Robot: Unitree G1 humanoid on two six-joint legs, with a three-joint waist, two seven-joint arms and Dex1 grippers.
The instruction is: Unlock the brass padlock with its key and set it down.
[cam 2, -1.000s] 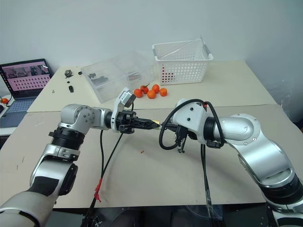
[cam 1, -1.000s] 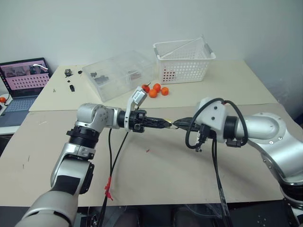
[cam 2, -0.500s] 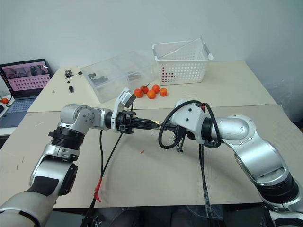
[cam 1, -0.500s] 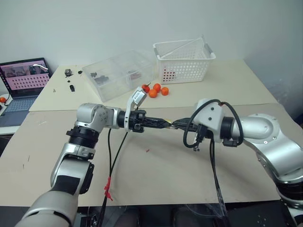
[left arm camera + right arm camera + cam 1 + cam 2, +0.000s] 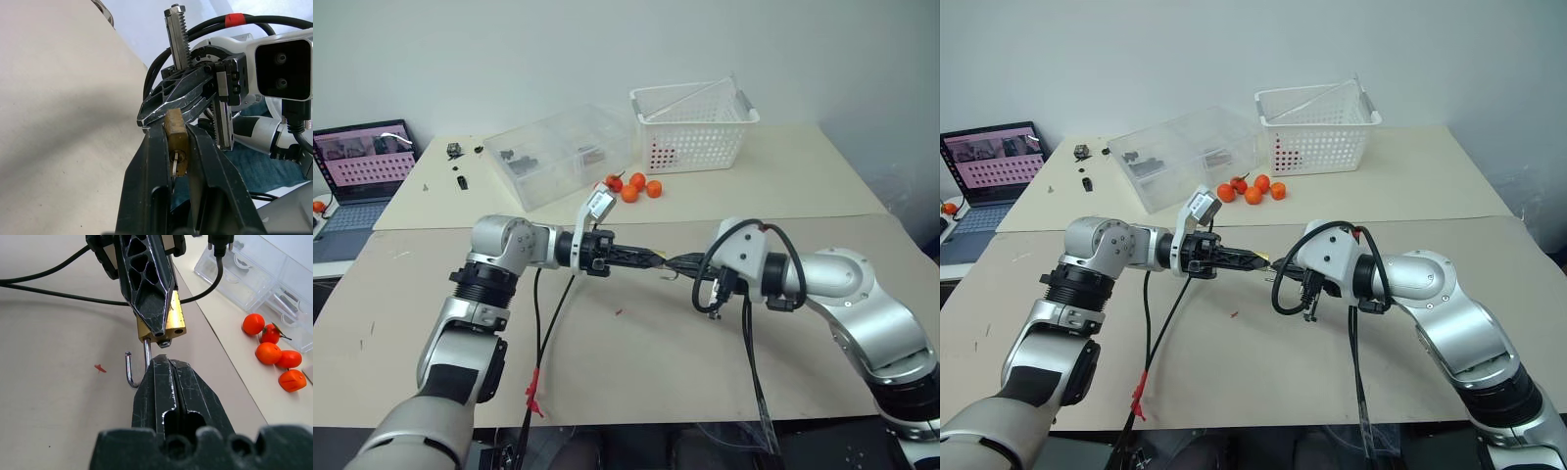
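Note:
The brass padlock is a small golden block held above the table, with my left gripper shut on it. Its grey shackle stands sprung open, one leg free, curving beside my right gripper's fingertips. My right gripper is shut and points at the padlock's shackle end, tip to tip with the left gripper; nothing shows between its fingers. A small silver piece shows at the padlock's other end; I cannot tell whether it is the key.
Orange fruits lie behind the grippers. A clear plastic box and a white basket stand further back, and a laptop at the far left. Black cables hang from both wrists. A red scrap lies on the table.
My right arm has sunk a little, keeping its shut tips at the padlock. The left arm and the padlock's body have stayed nearly still, but the shackle has swung down.

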